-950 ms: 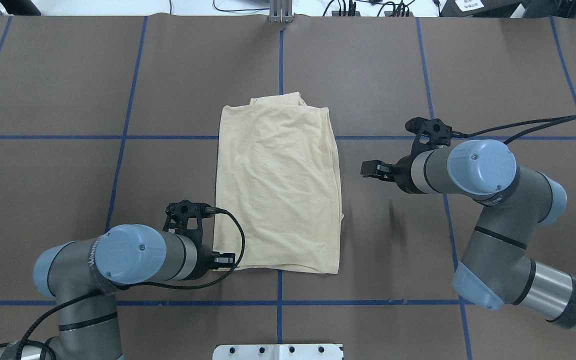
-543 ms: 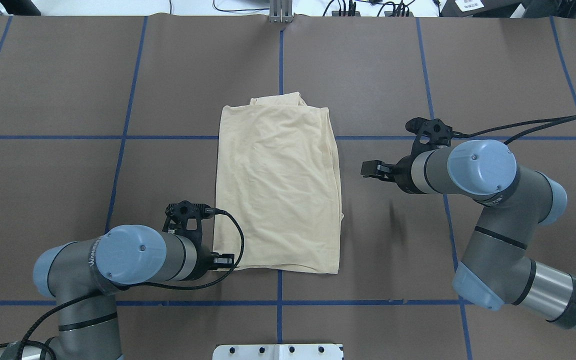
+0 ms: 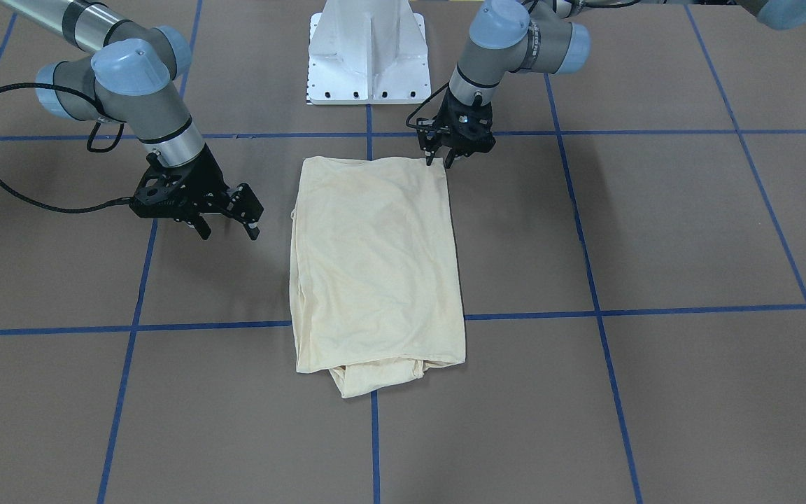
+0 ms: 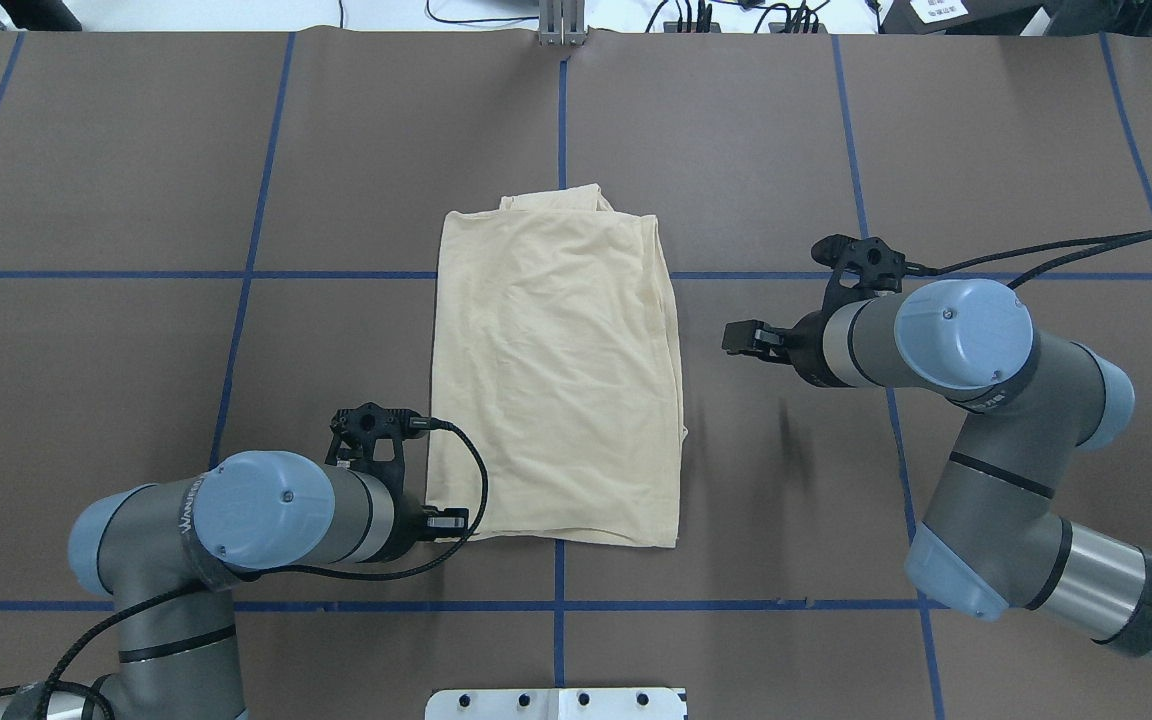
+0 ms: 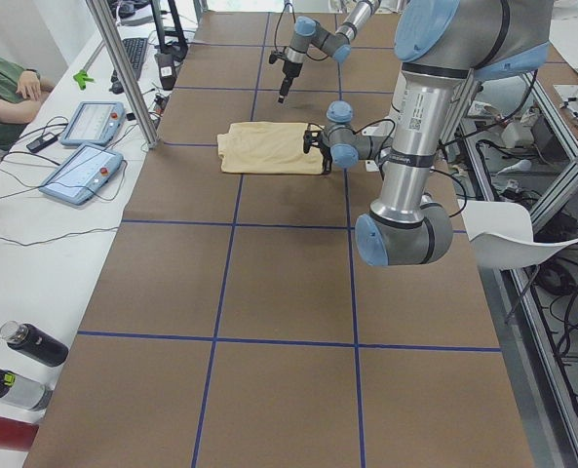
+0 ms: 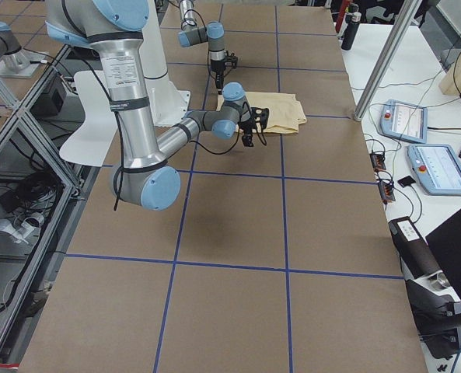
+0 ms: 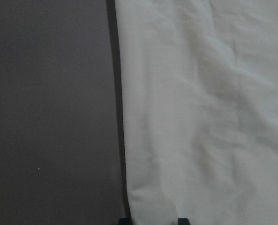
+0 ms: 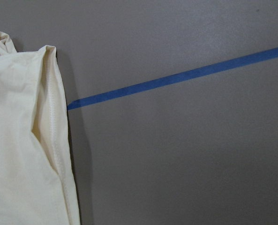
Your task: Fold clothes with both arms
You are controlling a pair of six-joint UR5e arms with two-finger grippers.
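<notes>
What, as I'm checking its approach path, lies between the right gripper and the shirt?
Nothing: in the front-facing view, only bare brown table separates the open right gripper from the shirt.

Tally by kind, all views together
One folded cream T-shirt [image 4: 558,370] on one desk [image 4: 136,150]; a left arm [image 4: 266,510] and a right arm [image 4: 966,335] — two in all, each with one pair of jaws; one white pedestal base [image 3: 366,49]; two control pendants [image 5: 89,122]; three bottles [image 5: 30,343] — counted in the left-end view.
</notes>
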